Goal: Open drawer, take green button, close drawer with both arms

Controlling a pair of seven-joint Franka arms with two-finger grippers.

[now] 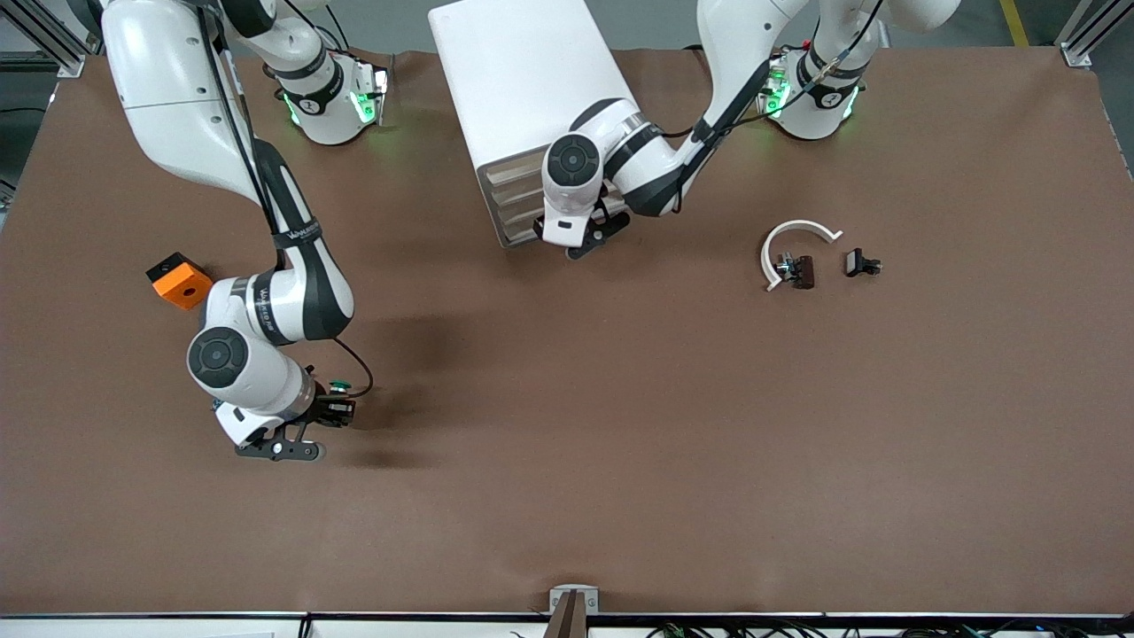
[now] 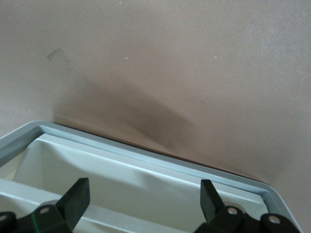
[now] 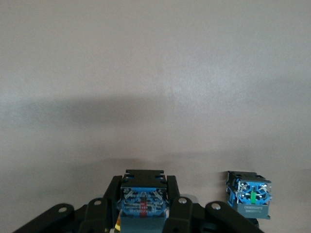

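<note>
Right gripper (image 1: pixel 339 413) low over counter (image 1: pixel 620 443), fingers clamped on red-marked block (image 3: pixel 143 201); button (image 1: pixel 339 385) just beside. Left gripper (image 2: pixel 143 194), fingers apart, over closed drawer (image 2: pixel 146 160).

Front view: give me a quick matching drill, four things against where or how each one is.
Things:
1. button
2. orange block
3. white arc
4. left pincer

Places or states:
A. open, at the cabinet's front
B. toward the left arm's end of the table
C. right beside the right pincer
D. closest to the right arm's end of the table

Pairs: 1-C, 2-D, 3-B, 4-A
</note>
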